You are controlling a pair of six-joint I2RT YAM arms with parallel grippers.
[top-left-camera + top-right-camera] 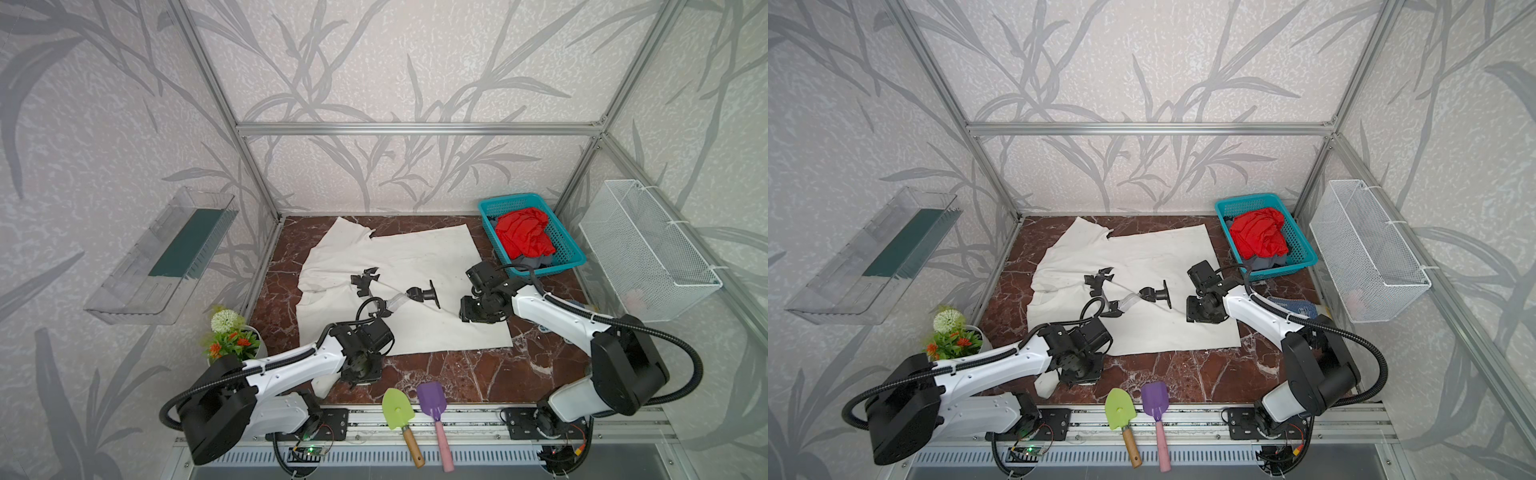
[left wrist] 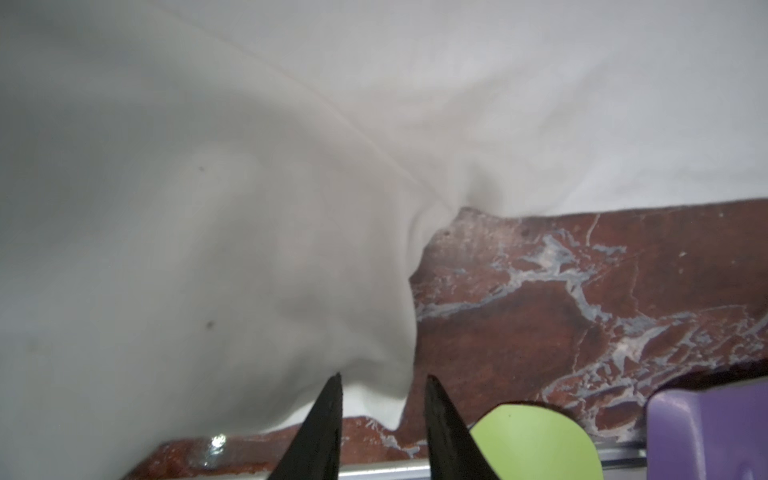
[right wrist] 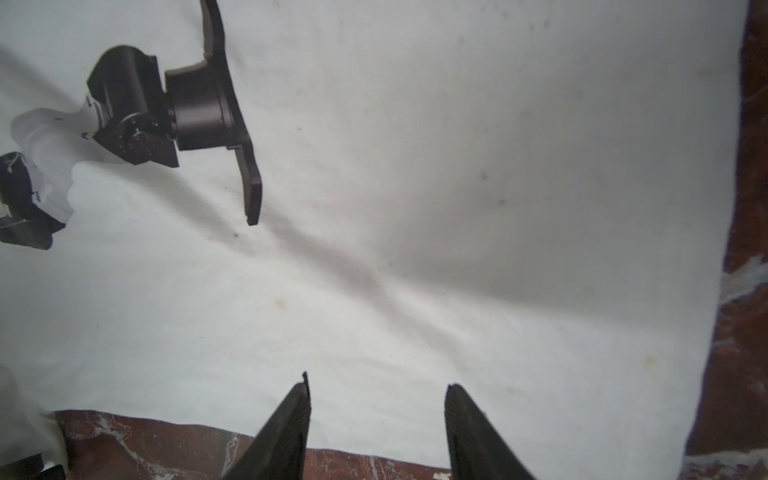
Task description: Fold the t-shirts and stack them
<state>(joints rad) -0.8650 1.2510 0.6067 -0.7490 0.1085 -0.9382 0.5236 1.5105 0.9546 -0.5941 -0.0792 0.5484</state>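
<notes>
The cream-white shirt (image 1: 409,257) lies spread flat on the marble table (image 1: 457,374), print side up. Its long axis runs across the table: what looks like the neck end lies to the left and the straight hem to the right. A loose flap, probably a sleeve, trails off its near left corner toward the front rail. The red shirt (image 1: 524,232) sits bunched in the teal basket (image 1: 486,206) at the far right corner, on top of a dark grey shirt (image 1: 536,262), so neither is folded yet.

The left gripper (image 2: 382,378) points down at that near left flap. In the left wrist view its jaws stand apart with the flap's edge lying in the gap; no pinch on the cloth shows. The right gripper (image 3: 376,384) hangs over the shirt's near right part, just inside the front edge, jaws apart and empty.

The left arm is clearly the nearer to the flap, which lies directly under its fingers. The likely next move is to close on it and carry it away from the rail, over the shirt's body.

A green trowel (image 1: 397,409) and a purple one (image 1: 432,399) lie just beside.
</notes>
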